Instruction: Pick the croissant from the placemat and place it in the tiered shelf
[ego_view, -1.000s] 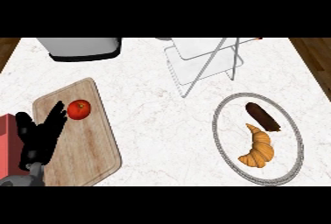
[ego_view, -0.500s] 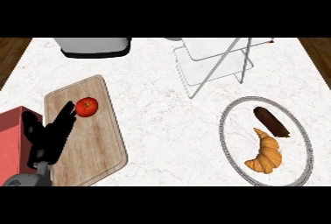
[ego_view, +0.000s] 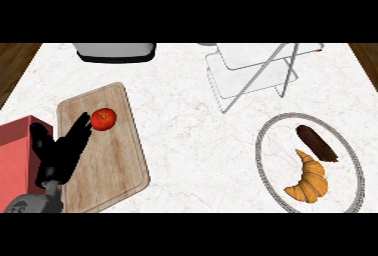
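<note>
The croissant (ego_view: 310, 181) lies on the round placemat (ego_view: 280, 142) at 4 o'clock on the white marble counter (ego_view: 192, 140), touching a dark brown pastry (ego_view: 316, 143) just above it. The wire tiered shelf (ego_view: 255, 70) stands at 1 o'clock. At 8 o'clock the left robot hand (ego_view: 63, 152) hovers over a wooden cutting board (ego_view: 118, 160), fingers straight and holding nothing, near a tomato (ego_view: 102, 119).

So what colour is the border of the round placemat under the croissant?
The placemat has a speckled grey border; the head view shows it.
</note>
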